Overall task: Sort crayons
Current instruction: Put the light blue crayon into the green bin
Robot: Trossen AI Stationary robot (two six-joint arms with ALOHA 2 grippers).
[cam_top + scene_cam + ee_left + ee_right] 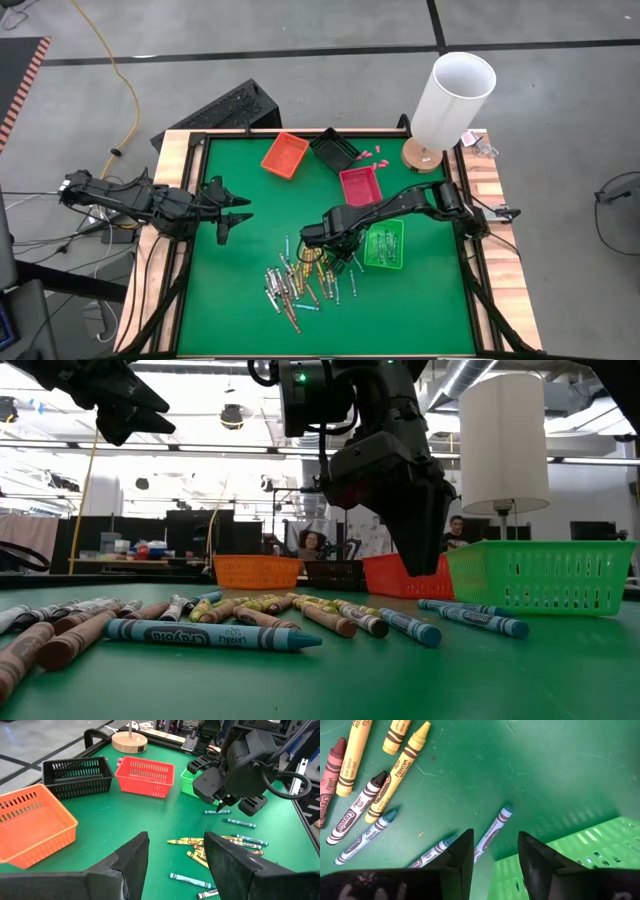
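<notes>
1. Crayons (295, 285), thin paper-wrapped wax sticks in blue, yellow, grey and brown-red, lie in a loose heap on the green desk (230, 300) in the high view. The green slotted plastic tray (385, 245) seems to hold a few sticks; the orange tray (285, 155), black tray (333, 150) and red tray (361, 185) look empty, so I judge the sorting barely begun. The right hand (318, 240) hangs at the heap's upper edge beside the green tray; the left hand (235, 213) waits well apart to the left.

2. Low view: crayons stretch in a row across the desk, a big blue one (210, 635) nearest. The right hand (415, 545) hovers above them, carrying nothing visible. The trays' contents are hidden behind their walls.

3. Left wrist view: the left hand (175, 862) stands partly open and empty. The right arm blocks part of the green tray (192, 777).

4. Right wrist view: the right hand (495, 855) is partly open, empty, over a blue crayon (492, 832) lying just beside the green tray (580, 850). The crayon's lower end is cut off behind the fingers (462, 855).
</notes>
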